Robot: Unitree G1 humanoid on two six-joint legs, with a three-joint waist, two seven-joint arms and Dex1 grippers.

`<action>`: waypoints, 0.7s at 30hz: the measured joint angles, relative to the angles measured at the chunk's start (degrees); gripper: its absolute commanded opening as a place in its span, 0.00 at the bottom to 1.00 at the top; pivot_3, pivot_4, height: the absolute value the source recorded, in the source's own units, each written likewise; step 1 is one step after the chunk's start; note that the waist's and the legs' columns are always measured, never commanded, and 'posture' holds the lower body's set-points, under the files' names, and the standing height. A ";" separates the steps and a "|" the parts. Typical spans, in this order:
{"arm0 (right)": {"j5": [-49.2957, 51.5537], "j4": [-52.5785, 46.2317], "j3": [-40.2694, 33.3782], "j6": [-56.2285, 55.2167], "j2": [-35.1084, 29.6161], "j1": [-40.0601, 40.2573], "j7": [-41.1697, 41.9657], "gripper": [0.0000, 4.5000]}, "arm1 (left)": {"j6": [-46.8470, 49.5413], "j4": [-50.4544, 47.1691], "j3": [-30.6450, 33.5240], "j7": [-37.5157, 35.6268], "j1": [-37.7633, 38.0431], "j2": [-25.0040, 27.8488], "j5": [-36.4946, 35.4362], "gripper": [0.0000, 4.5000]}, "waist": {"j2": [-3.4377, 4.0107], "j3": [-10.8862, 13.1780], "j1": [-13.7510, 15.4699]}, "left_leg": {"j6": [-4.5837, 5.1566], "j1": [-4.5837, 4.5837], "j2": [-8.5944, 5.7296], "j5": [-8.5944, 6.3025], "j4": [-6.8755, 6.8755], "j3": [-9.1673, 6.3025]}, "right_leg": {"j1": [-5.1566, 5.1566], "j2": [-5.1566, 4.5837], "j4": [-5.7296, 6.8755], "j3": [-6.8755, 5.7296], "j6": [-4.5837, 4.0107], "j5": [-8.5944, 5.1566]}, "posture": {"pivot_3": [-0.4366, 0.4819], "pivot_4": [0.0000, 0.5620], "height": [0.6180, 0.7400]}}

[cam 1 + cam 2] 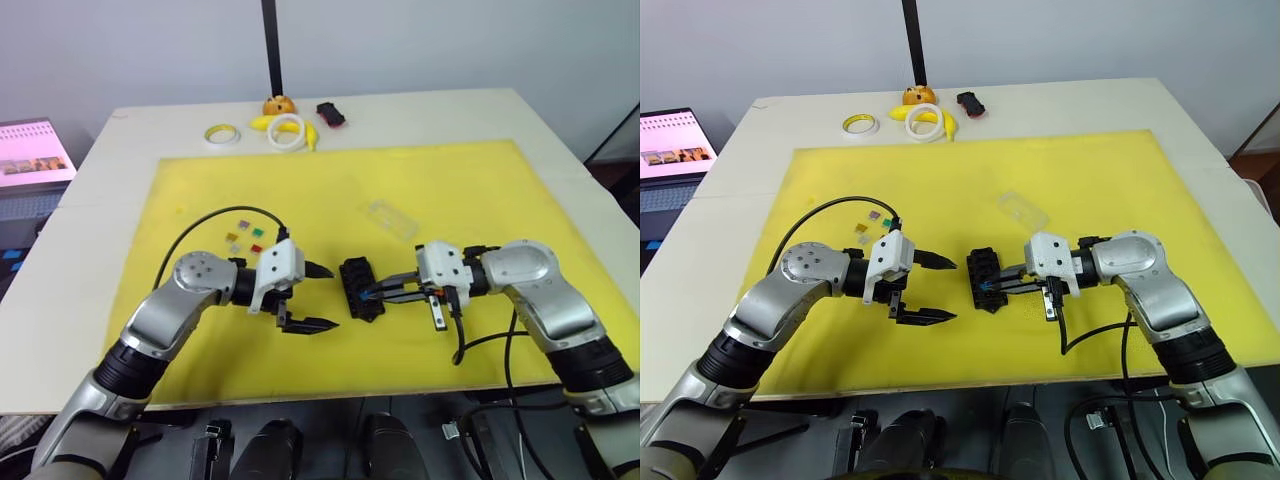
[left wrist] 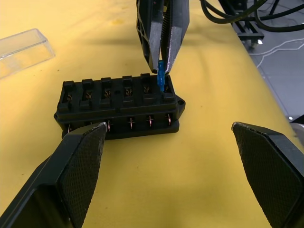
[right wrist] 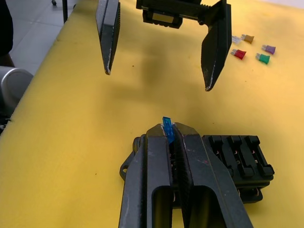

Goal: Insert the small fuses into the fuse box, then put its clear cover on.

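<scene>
light: bright, even | shadows: soft | focus: sharp, far edges perhaps softer

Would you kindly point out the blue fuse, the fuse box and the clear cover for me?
blue fuse (image 2: 161, 79): left wrist view, on its flat body below the right tool's tips.
fuse box (image 2: 118, 107): left wrist view, on its top between the slot rows.
clear cover (image 1: 392, 219): left eye view, on its middle.

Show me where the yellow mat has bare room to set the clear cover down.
Free: the yellow mat right of the clear cover, and its near strip. Crowded: the fuse box between the left gripper and right gripper, which pinches a blue fuse; spare fuses lie behind.
</scene>
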 measured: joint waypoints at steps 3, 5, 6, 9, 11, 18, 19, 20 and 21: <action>0.00 0.07 -0.11 -0.04 0.20 0.05 -0.01 0.00 | -0.05 0.23 -0.01 0.00 -0.14 -0.24 0.47 0.99 | 0.00 0.00 -0.02 | 0.00 0.00 0.00 0.00 0.00 0.00 | 0.00 -0.01 0.00 0.00 0.00 0.00 | 0.48 0.27 1.00; 0.10 0.13 -0.84 0.01 0.12 0.39 0.08 0.00 | -0.05 0.24 -0.02 -0.05 -0.12 -0.33 0.73 0.99 | 0.00 0.00 0.03 | 0.00 0.00 0.00 0.00 0.00 0.00 | 0.00 -0.01 0.00 0.00 0.00 0.00 | 0.48 0.27 1.00; 0.17 0.13 -1.24 0.08 0.05 0.47 0.16 0.00 | -0.05 0.24 -0.03 -0.07 -0.09 -0.34 0.88 0.99 | 0.00 0.00 0.02 | 0.00 0.00 0.00 0.00 0.00 0.00 | 0.00 -0.01 0.00 0.00 0.00 0.00 | 0.48 0.27 1.00; 0.86 0.13 -2.41 0.58 -0.02 0.49 0.30 0.00 | -0.04 0.23 -0.08 -0.10 -0.03 -0.47 1.16 0.99 | 0.00 0.00 -0.04 | 0.00 0.00 0.00 0.00 0.00 0.00 | 0.00 0.00 0.00 0.00 0.00 0.00 | 0.48 0.27 1.00; 1.09 0.13 -2.93 0.56 -0.03 0.58 0.51 0.00 | -0.04 0.23 -0.12 -0.10 -0.03 -0.58 1.46 0.99 | 0.00 0.00 -0.03 | 0.00 0.00 0.00 0.00 0.00 0.00 | 0.00 0.00 0.00 0.00 0.00 0.00 | 0.48 0.27 1.00; 0.32 0.12 -2.85 -0.40 0.08 1.80 1.02 0.00 | -0.04 0.23 -0.24 -0.58 -0.04 -0.60 1.63 0.99 | 0.00 0.00 -0.07 | 0.00 0.00 0.00 0.00 0.00 0.00 | 0.00 0.00 0.01 0.00 0.00 0.00 | 0.48 0.27 1.00; 0.08 0.12 -2.81 -0.61 0.11 1.80 1.07 0.00 | -0.05 0.24 -0.25 -0.68 -0.05 -0.60 1.68 0.99 | 0.00 0.00 -0.07 | 0.00 0.00 0.00 0.00 0.00 0.00 | 0.00 0.00 0.01 0.00 0.00 0.00 | 0.48 0.27 1.00; 0.00 0.12 -2.78 -0.68 0.12 1.80 1.09 0.00 | -0.07 0.25 -0.25 -0.74 -0.06 -0.61 1.74 0.99 | 0.00 0.00 -0.06 | 0.00 0.00 0.00 0.00 0.00 0.00 | 0.00 -0.01 0.01 0.00 0.00 0.00 | 0.48 0.27 1.00; -0.10 0.12 -2.75 -0.76 0.14 1.80 1.12 0.00 | -0.13 0.32 -0.26 -0.78 -0.08 -0.62 1.94 0.99 | 0.00 0.00 -0.05 | 0.00 0.00 0.00 0.00 0.00 0.00 | 0.00 -0.01 0.01 0.00 0.00 0.00 | 0.48 0.27 1.00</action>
